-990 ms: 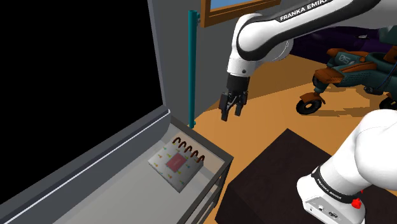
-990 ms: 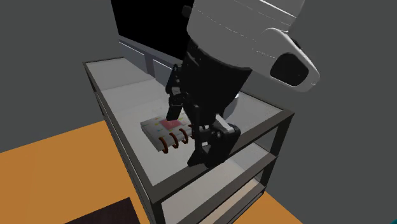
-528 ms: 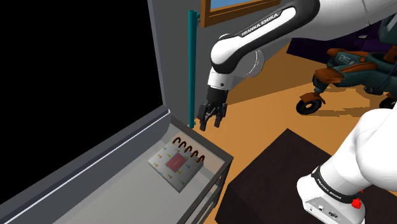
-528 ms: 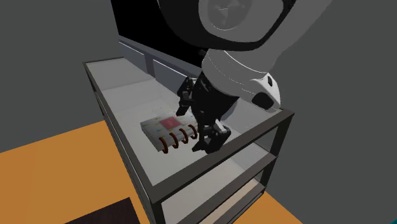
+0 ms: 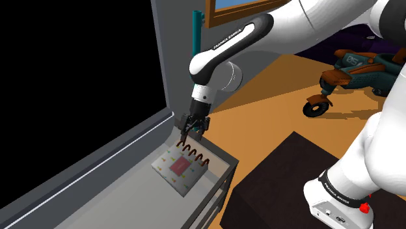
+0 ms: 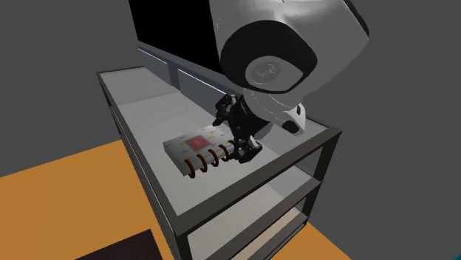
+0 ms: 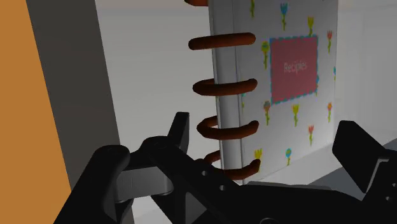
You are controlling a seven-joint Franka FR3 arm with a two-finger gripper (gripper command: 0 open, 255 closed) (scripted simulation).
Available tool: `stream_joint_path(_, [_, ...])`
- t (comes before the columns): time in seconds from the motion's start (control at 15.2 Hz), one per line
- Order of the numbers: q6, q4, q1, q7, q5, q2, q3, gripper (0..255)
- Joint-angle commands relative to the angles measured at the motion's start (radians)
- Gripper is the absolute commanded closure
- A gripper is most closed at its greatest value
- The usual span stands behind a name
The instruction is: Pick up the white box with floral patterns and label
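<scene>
One white box (image 5: 179, 170) w/ small flower prints and a pink label (image 7: 294, 69) reading "Recipes" lies flat on the grey table (image 5: 97, 205), just left of centre-bottom in the shoulder view. Brown-orange rings (image 5: 193, 151) line its upper-right edge. That edge faces the table's end rim, w/ a narrow strip of bare top between rings and rim. Box's lower-right side sits near the front rim. Toward the lower left of the shoulder view the top is bare for a long stretch. Raised grey ledge runs along the table's back side. Grey wall panel (image 5: 162, 58) stands at the back corner, w/ a black area to its left. Teal post (image 5: 196, 65) stands just past that corner.

Gripper (image 5: 185, 135) hangs tips-down over the ring row's end nearest the back ledge. Contact w/ the rings can't be judged from the shoulder view.

Second exterior view: gripper (image 6: 244, 150) at frame centre, at the right end of the rings (image 6: 207, 161). Box (image 6: 193, 142) lies left of it. Table rim (image 6: 142, 155) runs lower left, and a lower shelf shows beneath the top.

Wrist view: fingers (image 7: 181, 130) stand apart, released, clasping nothing. Box's ringed edge (image 7: 222, 86) lies between them, no touch seen. Dark table frame (image 7: 70, 83) and orange floor (image 7: 19, 95) lie outside the finger on the rings' side.
</scene>
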Motion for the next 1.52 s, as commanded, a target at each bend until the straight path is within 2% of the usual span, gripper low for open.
stream_joint_path(0.0, [0.017, 0.034, 0.003, -0.020, 0.026, 0.053, 0.010, 0])
stream_joint_path(0.53, [0.069, 0.038, 0.003, -0.071, 0.053, 0.123, 0.016, 0])
stream_joint_path(0.59, [0.070, 0.037, 0.004, -0.071, 0.054, 0.122, 0.017, 255])
stream_joint_path(1.19, [0.069, 0.038, 0.003, -0.071, 0.053, 0.123, 0.016, 255])
stream_joint_path(1.45, [0.038, 0.035, 0.003, -0.040, 0.037, 0.080, 0.012, 255])
